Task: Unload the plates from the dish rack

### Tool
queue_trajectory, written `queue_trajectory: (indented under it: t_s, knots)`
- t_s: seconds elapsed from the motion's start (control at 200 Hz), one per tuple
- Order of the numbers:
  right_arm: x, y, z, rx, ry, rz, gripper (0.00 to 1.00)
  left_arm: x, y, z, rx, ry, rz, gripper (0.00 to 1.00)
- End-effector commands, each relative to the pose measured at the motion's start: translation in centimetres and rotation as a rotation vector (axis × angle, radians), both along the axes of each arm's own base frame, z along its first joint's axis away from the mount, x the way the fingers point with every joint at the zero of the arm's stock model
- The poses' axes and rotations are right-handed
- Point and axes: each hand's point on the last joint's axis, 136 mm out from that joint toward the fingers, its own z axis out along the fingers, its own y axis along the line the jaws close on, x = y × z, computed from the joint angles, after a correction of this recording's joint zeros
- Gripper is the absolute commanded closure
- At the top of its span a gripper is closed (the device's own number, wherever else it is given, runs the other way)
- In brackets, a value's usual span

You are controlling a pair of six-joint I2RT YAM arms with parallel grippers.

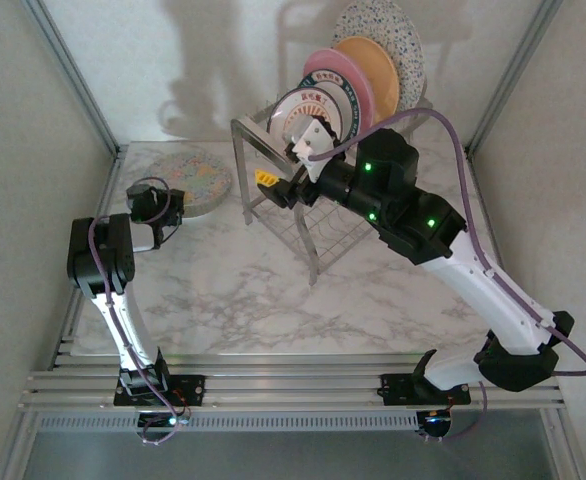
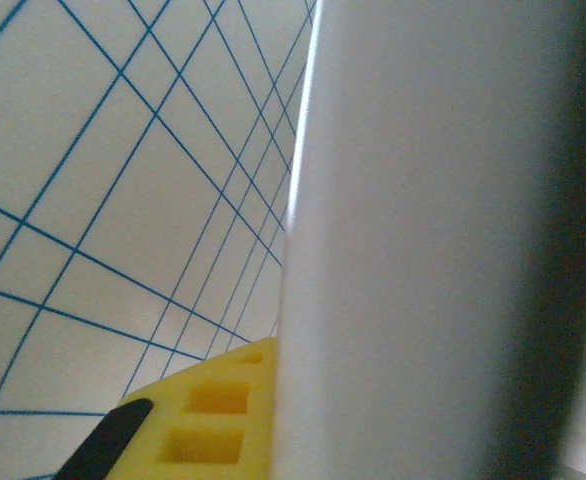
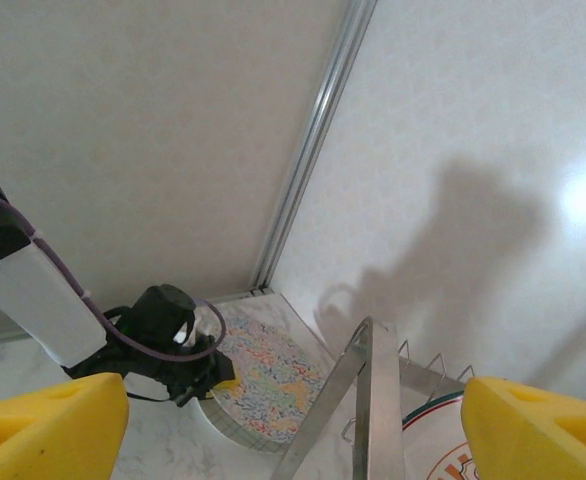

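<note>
The right end effector (image 3: 291, 435) has its jaws wide apart with nothing clamped. We see one yellow pad (image 3: 43, 430) at each lower corner of its wrist view. Between the pads, nearer the right-hand one, we note the rim of the front sunburst plate (image 3: 441, 445). Just left of that rim is a post of the dish rack (image 3: 378, 390).

From above, this end effector sits at the near-left end of the rack's upper tier, in front of the sunburst plate's face. We cannot tell whether it touches the plate.

Beyond the end effector the other plates stand on edge in the slots, one behind another:
- a second dark-rimmed plate (image 1: 331, 88)
- the pink plate (image 1: 361, 95)
- the orange plate (image 1: 373, 68)
- farthest out, a large speckled plate (image 1: 395, 30)

The left end effector (image 1: 156, 205) has its jaws together. It hangs low over the marbled desk (image 1: 243, 290), well to the left of the right end effector.

Just past its tips a flat speckled plate (image 1: 191, 180) lies on the desk, with the tips at the plate's near-left rim. We cannot tell whether they pinch that rim or only rest beside it.

The left wrist view is blurred. We make out one yellow pad, a pale surface (image 2: 423, 250) close to the lens, and a blue-lined grid (image 2: 123, 180) behind it.
</note>
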Motion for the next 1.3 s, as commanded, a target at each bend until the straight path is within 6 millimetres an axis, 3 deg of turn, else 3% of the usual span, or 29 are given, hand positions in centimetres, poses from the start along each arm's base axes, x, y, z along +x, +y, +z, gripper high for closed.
queue_trajectory:
  t_s: [0.0, 0.135, 0.4, 0.546, 0.671, 1.296]
  knots:
    - [-0.4, 0.0, 1.8, 0.049, -0.016, 0.0, 0.13, 1.3, 0.4, 2.6, 0.028, -0.094, -0.022, 0.97]
    - [-0.4, 0.0, 1.8, 0.051, -0.012, 0.002, 0.13, 1.2, 0.3, 2.2, 0.025, -0.074, -0.026, 0.83]
    - [-0.6, -0.1, 1.8, 0.052, -0.008, 0.007, 0.13, 1.2, 0.4, 3.0, 0.042, -0.058, -0.026, 0.72]
    - [-0.6, -0.2, 1.8, 0.054, -0.006, 0.006, 0.13, 0.9, 0.7, 3.3, 0.054, -0.02, -0.015, 0.54]
    - [-0.7, -0.4, 1.9, 0.057, -0.008, 0.005, 0.12, 0.7, 0.8, 3.8, 0.065, 0.012, -0.012, 0.45]
    - [-1.0, -0.8, 2.0, 0.07, -0.001, 0.004, 0.13, -0.9, 0.9, 1.9, 0.089, 0.196, -0.029, 0.4]
